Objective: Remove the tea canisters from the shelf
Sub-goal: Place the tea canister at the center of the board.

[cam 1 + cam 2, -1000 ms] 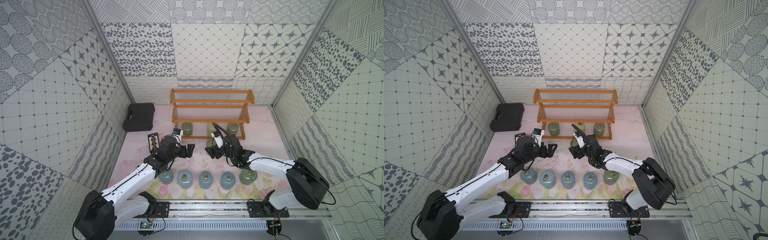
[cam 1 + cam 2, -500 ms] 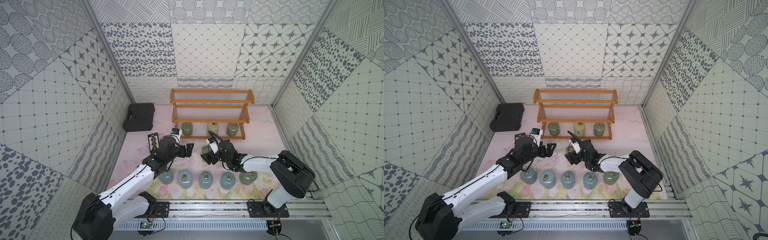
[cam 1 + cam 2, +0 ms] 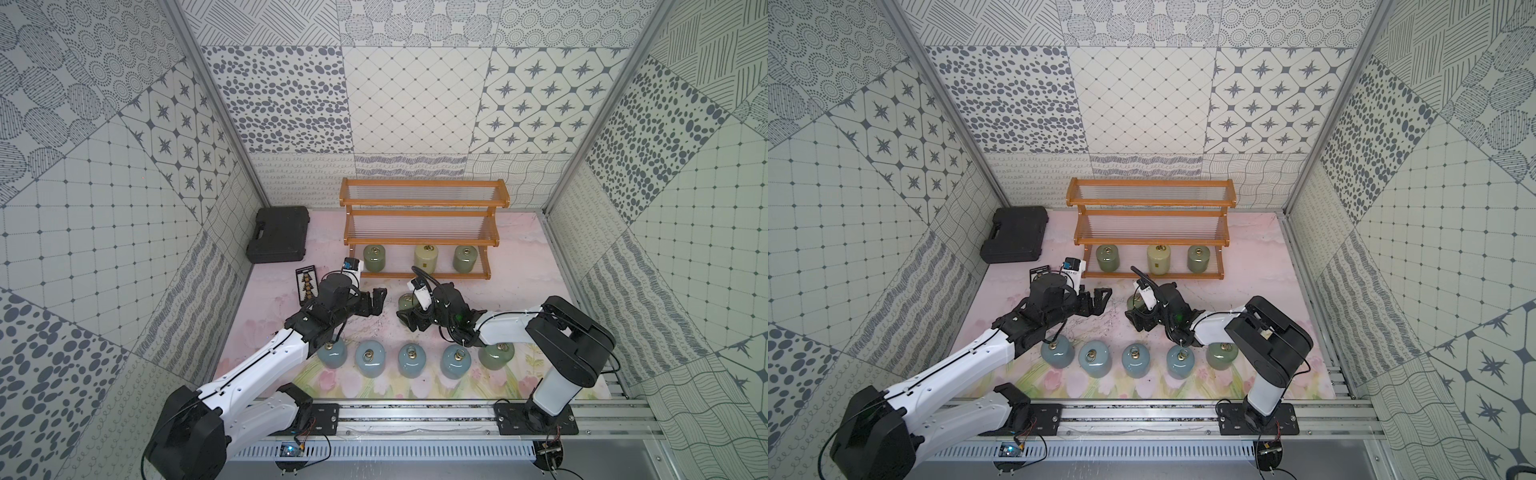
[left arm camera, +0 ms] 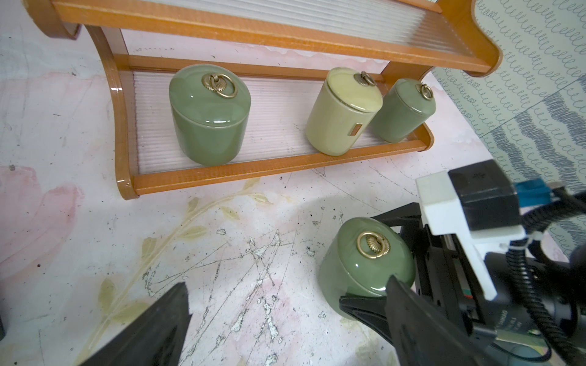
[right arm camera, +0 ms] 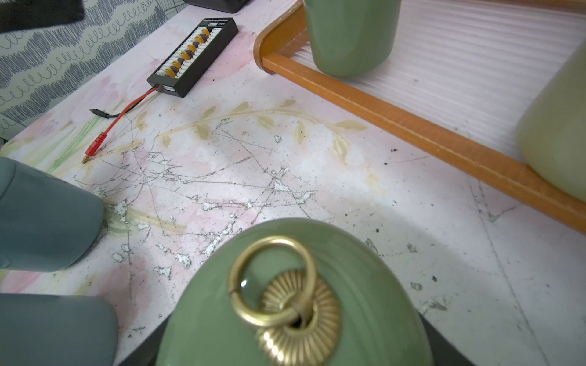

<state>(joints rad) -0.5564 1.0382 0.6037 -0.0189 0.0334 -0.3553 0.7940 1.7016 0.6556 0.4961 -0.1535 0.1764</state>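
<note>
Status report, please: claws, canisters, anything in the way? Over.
Left claw open, empty. Right claw shut on green canister, clear of shelf. Three canisters on bottom tier. Nothing blocking them.

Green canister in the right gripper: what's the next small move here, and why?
Probably lower the green canister until it stands on the bare mat, then open. The right gripper is closed on it well clear of the shelf, and the mat around it looks free. Three canisters on the bottom tier wait, and the left gripper is open and empty.
</note>
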